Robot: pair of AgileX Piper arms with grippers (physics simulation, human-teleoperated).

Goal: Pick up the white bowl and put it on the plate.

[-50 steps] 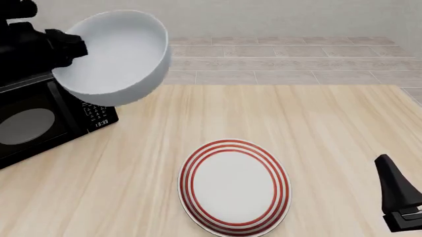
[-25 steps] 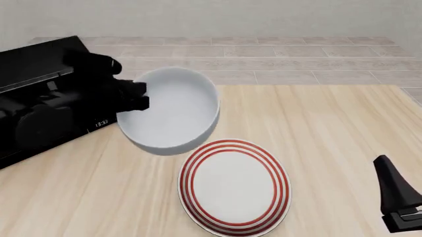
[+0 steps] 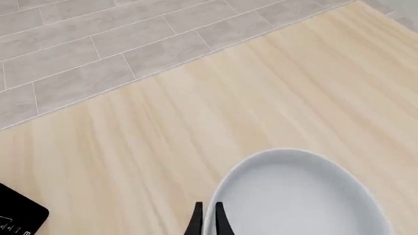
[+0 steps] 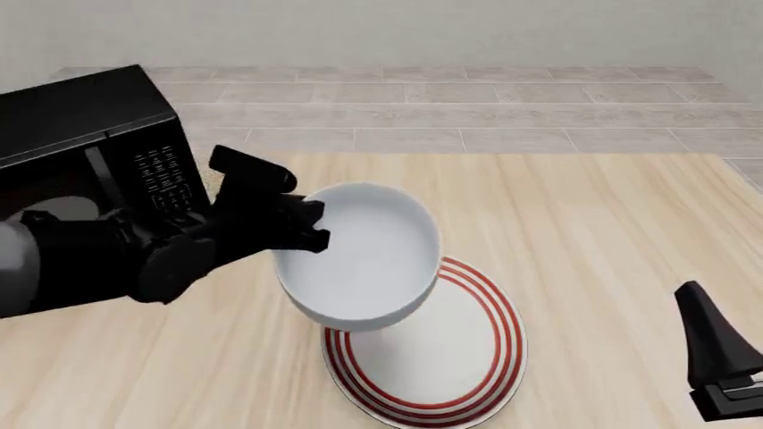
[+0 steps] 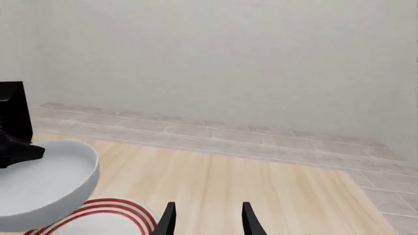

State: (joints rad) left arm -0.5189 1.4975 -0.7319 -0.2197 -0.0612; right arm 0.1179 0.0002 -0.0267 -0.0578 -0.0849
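Note:
The white bowl (image 4: 364,255) hangs tilted in the air over the left part of the plate (image 4: 459,357), which lies flat on the wooden table with its red rings showing. My left gripper (image 4: 313,228) is shut on the bowl's left rim; in the left wrist view its fingers (image 3: 220,223) pinch the rim of the bowl (image 3: 300,196). My right gripper (image 5: 205,220) is open and empty at the table's near right; in the front view only a dark part of it (image 4: 721,362) shows. The right wrist view also shows the bowl (image 5: 42,183) above the plate (image 5: 104,215).
A black microwave (image 4: 84,147) stands at the table's left, behind my left arm. Its corner shows in the left wrist view (image 3: 16,213). A tiled floor and pale wall lie beyond the table's far edge.
My left arm has carried the bowl down and to the right, from high over the microwave to just above the plate's left side. The right arm has not moved.

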